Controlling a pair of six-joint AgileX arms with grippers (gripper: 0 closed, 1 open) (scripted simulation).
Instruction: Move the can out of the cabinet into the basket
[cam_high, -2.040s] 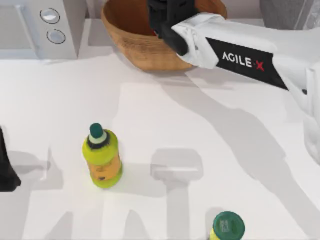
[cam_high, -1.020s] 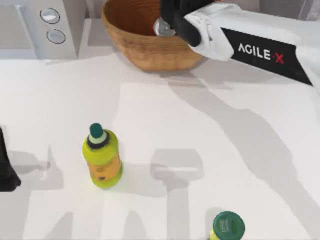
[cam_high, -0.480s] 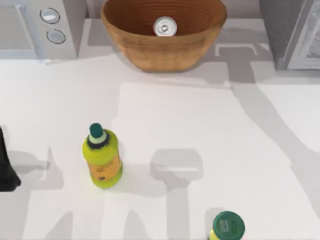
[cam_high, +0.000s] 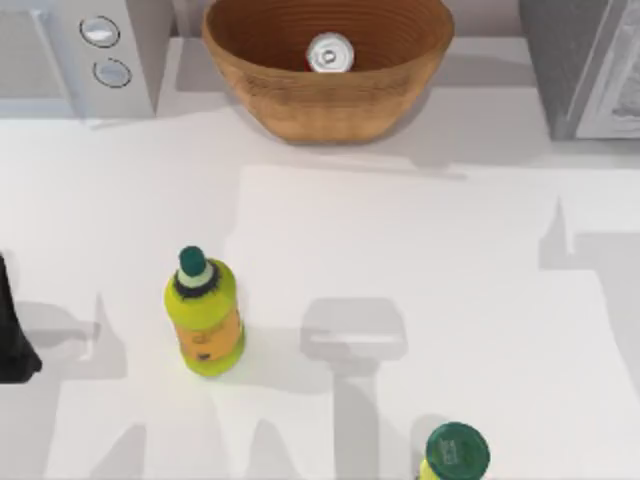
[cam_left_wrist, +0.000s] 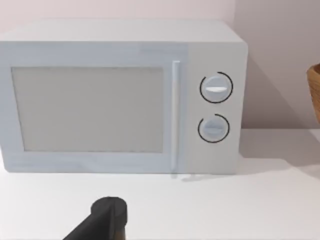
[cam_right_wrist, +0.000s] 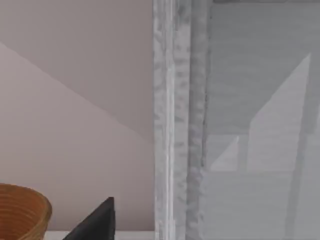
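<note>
Silver-topped reddish metal can (cam_high: 330, 53) stands upright inside the brown wooden basket (cam_high: 300, 105) at twelve o'clock; whether either end effector is open, I cannot tell.

Top view: overhead, looking down at a slant on the white table (cam_high: 400, 250); basket (cam_high: 330, 100) at the far edge.
Left wrist view: low, level, facing the microwave (cam_left_wrist: 120, 97) ahead of the left gripper; basket rim (cam_left_wrist: 315, 92) at the side.
Right wrist view: low, close to the cabinet (cam_right_wrist: 180, 120) beside the right gripper.
Shared by all three: the basket (cam_right_wrist: 20, 212).
</note>
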